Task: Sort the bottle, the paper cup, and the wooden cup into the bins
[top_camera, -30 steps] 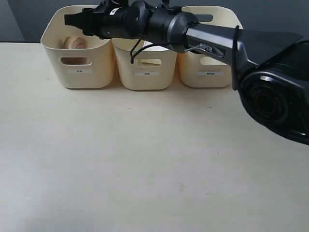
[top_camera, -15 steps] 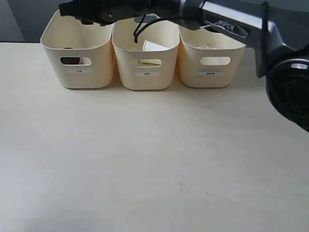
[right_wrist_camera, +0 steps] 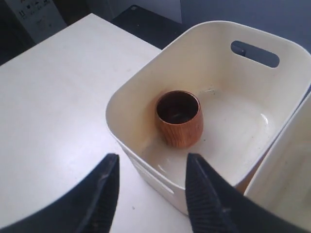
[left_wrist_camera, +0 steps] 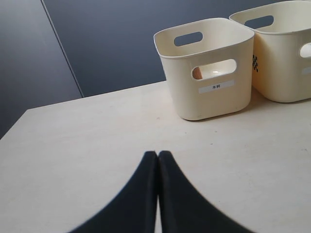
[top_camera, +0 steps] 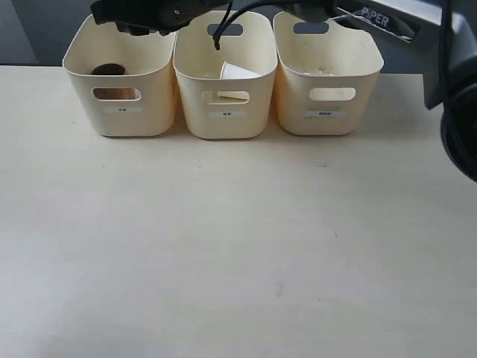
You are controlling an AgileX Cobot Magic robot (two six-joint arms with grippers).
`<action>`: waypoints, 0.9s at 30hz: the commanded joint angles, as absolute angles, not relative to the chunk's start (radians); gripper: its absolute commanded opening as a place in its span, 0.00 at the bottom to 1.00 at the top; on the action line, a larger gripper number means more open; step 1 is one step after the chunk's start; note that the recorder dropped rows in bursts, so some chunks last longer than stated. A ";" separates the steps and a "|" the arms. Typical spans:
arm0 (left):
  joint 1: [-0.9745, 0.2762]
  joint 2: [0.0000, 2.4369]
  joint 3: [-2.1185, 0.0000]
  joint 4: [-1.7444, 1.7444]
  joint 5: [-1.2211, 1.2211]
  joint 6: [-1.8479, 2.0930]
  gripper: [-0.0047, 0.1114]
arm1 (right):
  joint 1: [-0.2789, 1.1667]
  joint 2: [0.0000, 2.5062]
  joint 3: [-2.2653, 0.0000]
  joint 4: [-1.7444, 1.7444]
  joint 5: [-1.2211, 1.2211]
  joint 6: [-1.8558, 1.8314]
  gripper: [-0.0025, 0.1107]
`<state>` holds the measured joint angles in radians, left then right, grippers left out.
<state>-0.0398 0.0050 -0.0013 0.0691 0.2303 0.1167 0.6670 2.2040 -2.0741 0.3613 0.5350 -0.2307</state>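
Note:
Three cream bins stand in a row at the back. The wooden cup point(right_wrist_camera: 179, 119) stands upright inside the left bin point(top_camera: 149, 112), also showing as the cup point(top_camera: 109, 70) over the rim. My right gripper point(right_wrist_camera: 151, 159) hovers open and empty above that bin's near wall, apart from the cup. The white paper cup point(top_camera: 237, 71) lies in the middle bin point(top_camera: 223, 127). In the right bin point(top_camera: 328, 127) only a faint clear shape point(top_camera: 320, 71) shows; I cannot tell whether it is the bottle. My left gripper point(left_wrist_camera: 158, 154) is shut and empty over bare table.
The right arm point(top_camera: 387, 19) stretches across the top of the exterior view, above the bins. In the left wrist view the left bin point(left_wrist_camera: 214, 104) stands ahead, with a dark wall behind the table's far edge.
The right arm has risen from in front of the bins' tops to the top edge of the exterior view. The wooden cup now shows uncovered in the left bin.

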 commanded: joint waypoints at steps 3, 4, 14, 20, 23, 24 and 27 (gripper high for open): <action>-0.043 0.000 0.000 0.069 0.225 0.115 0.04 | 0.663 2.156 -2.079 0.319 0.617 -0.226 0.40; -0.043 0.000 0.000 0.069 0.225 0.115 0.04 | 0.663 2.149 -2.079 0.313 0.629 -0.226 0.40; -0.043 0.000 0.000 0.069 0.225 0.115 0.04 | 0.663 2.062 -2.079 0.312 0.793 -0.226 0.40; -0.043 0.000 0.000 0.069 0.225 0.115 0.04 | 0.663 2.016 -2.079 0.302 0.912 -0.226 0.40; -0.043 0.000 0.000 0.069 0.225 0.115 0.04 | 0.663 1.998 -2.079 0.302 0.966 -0.226 0.40; -0.043 0.000 0.000 0.069 0.225 0.115 0.04 | 0.663 1.992 -2.079 0.302 0.982 -0.226 0.40; -0.043 0.000 0.000 0.069 0.225 0.115 0.04 | 0.663 1.978 -2.079 0.300 1.011 -0.226 0.40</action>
